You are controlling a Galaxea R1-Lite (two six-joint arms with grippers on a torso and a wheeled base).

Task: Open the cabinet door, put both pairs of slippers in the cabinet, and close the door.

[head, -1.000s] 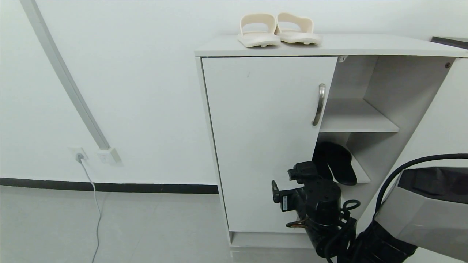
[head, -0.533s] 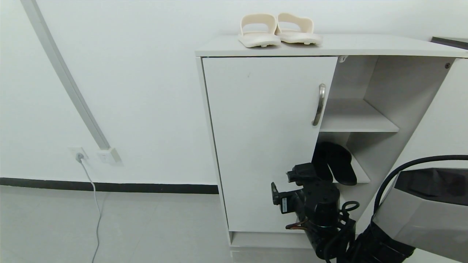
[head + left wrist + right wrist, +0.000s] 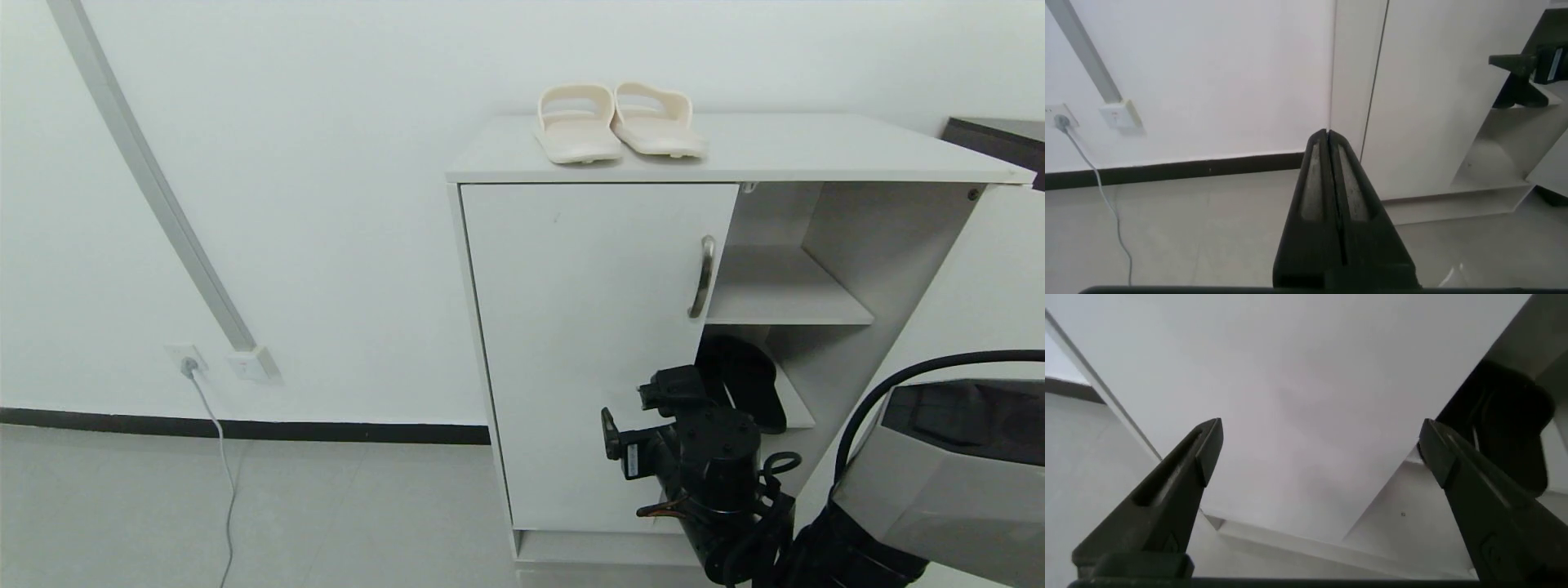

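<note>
Wall (image 3: 326,163): we see it white across the upper and left part of the head view, with a black skirting strip along its foot.
Floor (image 3: 326,514): grey, lower left of the frame.
Cabinet (image 3: 735,147): white, standing right of centre against the wall; its top is flat and its right half stands open.
Left door (image 3: 588,351): shut, flush with the front, at frame centre.
Right door (image 3: 980,286): swung open, at the right edge of the frame.
Upper shelf (image 3: 784,294): bare, inside the open half, right of centre.
Right arm (image 3: 710,457): black, lower centre-right, in front of the foot of the left door.
Conduit (image 3: 155,188): grey strip running slantwise down the wall at the left.
Beige slippers (image 3: 620,122): a pair side by side on the cabinet top, upper centre, near its front edge.
Black slippers (image 3: 739,380): we see them on the lower shelf inside the open half, just behind the right arm.
Right gripper (image 3: 1321,433): fingers spread wide and holding nothing, facing the left door, with the black slippers off to one side.
Left gripper (image 3: 1328,143): fingers pressed together with nothing between them, pointing at the cabinet's left corner.
Handle (image 3: 702,276): metal bar, upright on the left door's right edge.
Socket (image 3: 186,359): low on the wall, lower left, with a cable (image 3: 224,474) hanging to the floor.
</note>
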